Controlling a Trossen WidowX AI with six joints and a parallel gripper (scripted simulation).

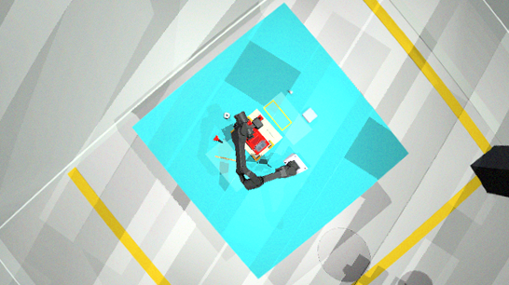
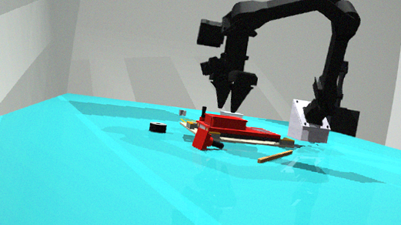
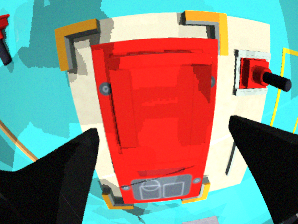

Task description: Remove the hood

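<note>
The toy car is red and lies on a cream board between yellow corner brackets. A raised red box, apparently the hood, sits on it, away from the grey engine picture. My gripper is open and empty, pointing down just above the car. In the wrist view its fingers stand on either side of the red body, with gaps. The marked area, a yellow outline, is beside the board. The hood's seams are hard to make out.
A red switch with a black handle stands on the board, on the outline's side. A red piece with a black peg, a black roller and a thin wooden stick lie around it. A white block lies beyond the outline.
</note>
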